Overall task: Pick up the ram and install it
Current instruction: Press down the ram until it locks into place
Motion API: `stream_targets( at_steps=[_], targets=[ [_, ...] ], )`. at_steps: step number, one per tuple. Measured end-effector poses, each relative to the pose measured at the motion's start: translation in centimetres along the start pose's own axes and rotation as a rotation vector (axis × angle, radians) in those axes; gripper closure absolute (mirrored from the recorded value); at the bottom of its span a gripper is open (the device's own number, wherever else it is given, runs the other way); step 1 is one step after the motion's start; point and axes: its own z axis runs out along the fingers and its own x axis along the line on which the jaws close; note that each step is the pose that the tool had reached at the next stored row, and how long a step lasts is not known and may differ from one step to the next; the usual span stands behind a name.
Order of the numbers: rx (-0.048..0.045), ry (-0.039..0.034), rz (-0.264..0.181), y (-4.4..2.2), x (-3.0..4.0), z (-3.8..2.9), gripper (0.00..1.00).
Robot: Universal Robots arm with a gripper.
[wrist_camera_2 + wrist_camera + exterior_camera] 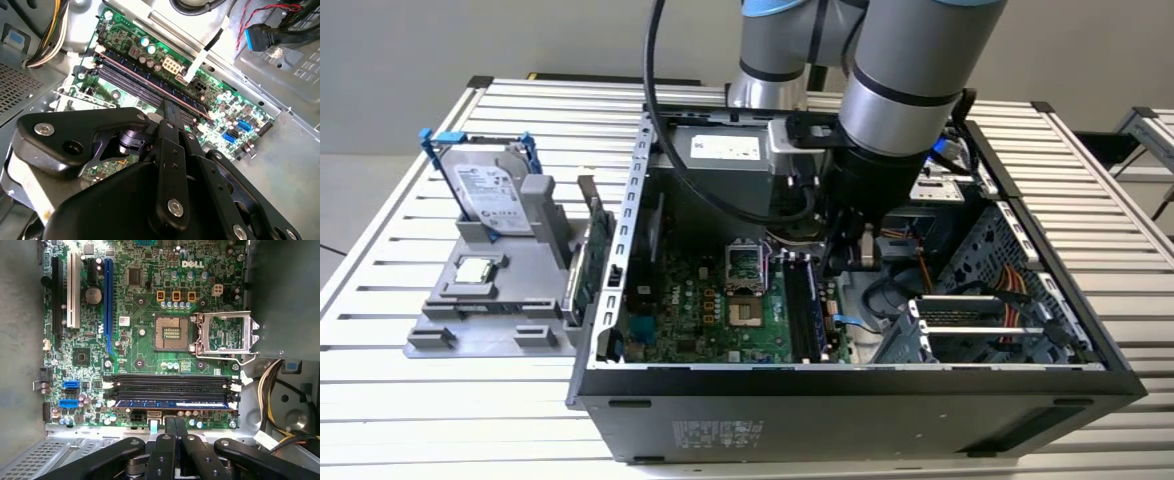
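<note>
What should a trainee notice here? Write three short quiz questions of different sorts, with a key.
1. True or false: the ram sits in a memory slot on the motherboard.
2. The hard drive stands: A) inside the computer case; B) on the grey holder; C) on the motherboard.
3. Fill in: of the memory slots, the ram is in the one ____ from the CPU socket.

Key: 1 true; 2 B; 3 farthest.
</note>
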Motion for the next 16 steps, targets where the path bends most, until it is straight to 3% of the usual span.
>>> stream_targets(
  at_steps=[16],
  targets=[
    [0.0000, 0.0001, 0.000, 0.01, 0.00, -1.20, 1.00]
  ],
)
